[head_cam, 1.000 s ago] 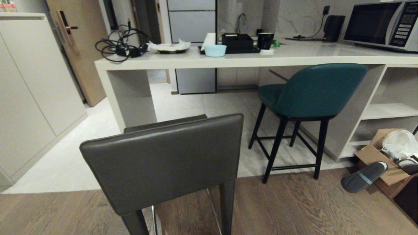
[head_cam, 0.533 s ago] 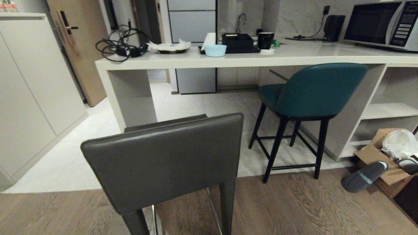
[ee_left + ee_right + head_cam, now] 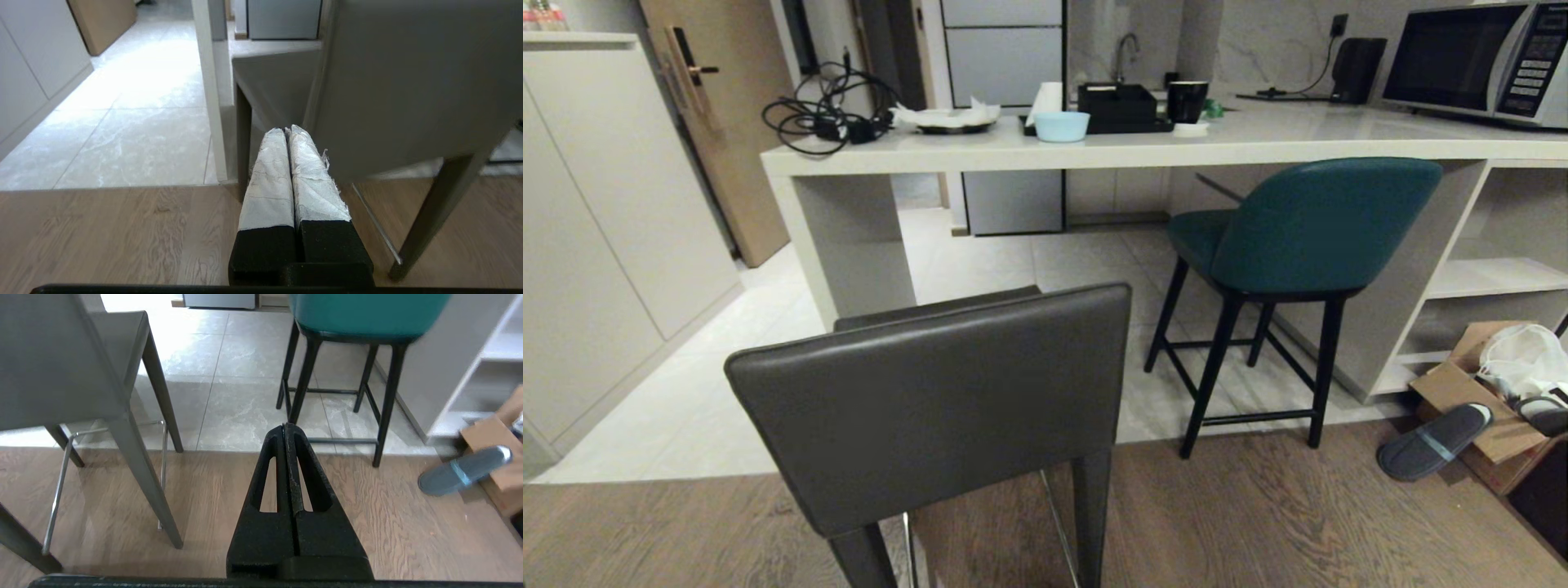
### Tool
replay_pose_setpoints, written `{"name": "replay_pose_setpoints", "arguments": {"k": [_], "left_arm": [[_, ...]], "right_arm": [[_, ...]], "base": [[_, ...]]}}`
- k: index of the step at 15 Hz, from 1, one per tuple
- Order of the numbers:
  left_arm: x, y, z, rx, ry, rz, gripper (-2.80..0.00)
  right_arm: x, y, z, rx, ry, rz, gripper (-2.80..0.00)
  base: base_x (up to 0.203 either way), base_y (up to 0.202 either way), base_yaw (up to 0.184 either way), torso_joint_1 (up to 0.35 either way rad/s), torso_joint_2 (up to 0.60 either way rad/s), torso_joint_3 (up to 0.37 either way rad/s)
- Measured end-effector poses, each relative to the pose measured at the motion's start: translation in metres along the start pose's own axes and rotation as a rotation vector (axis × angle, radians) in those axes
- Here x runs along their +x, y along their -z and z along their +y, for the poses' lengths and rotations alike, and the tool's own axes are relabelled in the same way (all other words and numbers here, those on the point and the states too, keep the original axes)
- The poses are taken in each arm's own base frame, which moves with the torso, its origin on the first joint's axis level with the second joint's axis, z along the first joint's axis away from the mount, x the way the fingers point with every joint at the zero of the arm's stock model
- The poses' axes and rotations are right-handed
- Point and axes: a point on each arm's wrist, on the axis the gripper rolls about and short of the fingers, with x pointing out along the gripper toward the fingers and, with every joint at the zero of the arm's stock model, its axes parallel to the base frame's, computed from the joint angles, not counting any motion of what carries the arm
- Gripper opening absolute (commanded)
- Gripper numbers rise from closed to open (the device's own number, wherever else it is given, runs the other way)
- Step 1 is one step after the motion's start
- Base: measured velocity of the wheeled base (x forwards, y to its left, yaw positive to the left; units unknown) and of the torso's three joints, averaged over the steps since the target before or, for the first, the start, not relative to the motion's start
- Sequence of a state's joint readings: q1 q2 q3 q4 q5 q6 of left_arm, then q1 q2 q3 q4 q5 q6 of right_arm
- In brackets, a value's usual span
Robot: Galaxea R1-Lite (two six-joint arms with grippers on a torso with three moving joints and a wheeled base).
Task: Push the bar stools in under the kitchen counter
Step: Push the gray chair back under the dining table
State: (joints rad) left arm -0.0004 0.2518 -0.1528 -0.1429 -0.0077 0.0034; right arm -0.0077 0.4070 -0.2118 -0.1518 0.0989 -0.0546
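In the head view, the dark grey stool stands in the lower centre of the frame, on the wooden floor and well apart from the kitchen counter, which crosses the upper part. The teal stool is at the right of centre, on the pale tiles, with its seat partly under the counter edge. No arm shows in this view.

In the left wrist view, the left gripper has its white-wrapped fingers pressed together and holds nothing; it is near the grey stool's back. In the right wrist view, the right gripper is also fully closed and empty, above the floor between both stools.
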Motion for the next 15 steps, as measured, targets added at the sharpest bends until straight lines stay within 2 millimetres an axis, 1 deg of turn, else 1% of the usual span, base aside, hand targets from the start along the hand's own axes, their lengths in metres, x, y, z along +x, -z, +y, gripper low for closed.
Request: {"name": "replay_pose_setpoints", "arguments": {"k": [1, 3, 5, 7, 9, 11, 13, 15], "left_arm": [[0.009, -0.006, 0.000, 0.005, 0.003, 0.005, -2.80], [0.029, -0.016, 0.000, 0.012, 0.004, 0.020, -2.80], [0.048, -0.021, 0.001, 0.004, -0.020, 0.040, -2.80], [0.069, -0.024, 0.004, -0.032, -0.061, 0.060, -2.80], [0.088, -0.024, 0.007, -0.062, -0.099, 0.087, -2.80], [0.108, -0.022, 0.010, -0.074, -0.132, 0.104, -2.80], [0.129, -0.018, 0.012, -0.097, -0.146, 0.122, -2.80], [0.143, -0.009, 0.006, -0.134, -0.109, 0.151, -2.80]], "right_arm": [[0.014, -0.012, -0.002, -0.007, -0.004, 0.001, -2.80], [0.049, -0.030, -0.006, -0.020, -0.019, 0.004, -2.80], [0.086, -0.041, -0.006, -0.027, -0.040, 0.004, -2.80], [0.131, -0.048, -0.001, -0.031, -0.053, -0.005, -2.80], [0.177, -0.048, 0.016, -0.014, -0.075, -0.022, -2.80], [0.214, -0.041, 0.041, 0.038, -0.121, -0.051, -2.80], [0.245, -0.031, 0.068, 0.099, -0.173, -0.095, -2.80], [0.272, -0.030, 0.089, 0.153, -0.228, -0.153, -2.80]], "base": [[0.000, 0.000, 0.000, 0.000, 0.00, 0.000], [0.000, 0.000, 0.000, 0.000, 0.00, 0.000], [0.000, 0.000, 0.000, 0.000, 0.00, 0.000], [0.000, 0.000, 0.000, 0.000, 0.00, 0.000], [0.000, 0.000, 0.000, 0.000, 0.00, 0.000], [0.000, 0.000, 0.000, 0.000, 0.00, 0.000], [0.000, 0.000, 0.000, 0.000, 0.00, 0.000], [0.000, 0.000, 0.000, 0.000, 0.00, 0.000]]}}
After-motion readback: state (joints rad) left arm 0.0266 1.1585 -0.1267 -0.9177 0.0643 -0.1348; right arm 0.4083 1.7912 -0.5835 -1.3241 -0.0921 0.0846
